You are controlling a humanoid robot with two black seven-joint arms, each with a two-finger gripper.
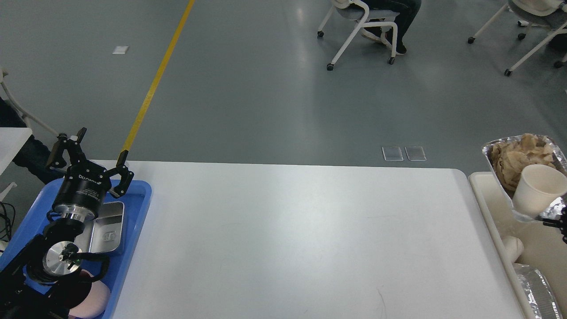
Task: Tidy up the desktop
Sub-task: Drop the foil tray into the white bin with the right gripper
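Spanning mid-frame, one white desktop (301,239). Left gripper (91,165) spread wide above one blue tray (133,248) holding one metal tin (107,228). Right gripper (559,219) barely visible, cannot tell; one paper cup (538,188) over cream bin (487,208).

1. You are looking at a desktop (288,239) whose whole white middle is lying bare, so a gripper can pass across it freely.
2. On the left, the blue tray (139,208) is sitting at the edge, with the left gripper (91,161) hanging spread wide above a metal tin (106,228).
3. On the right, a cream bin (485,208) is crowding the edge, with a paper cup (538,188) and foil tray (522,153) standing over it.
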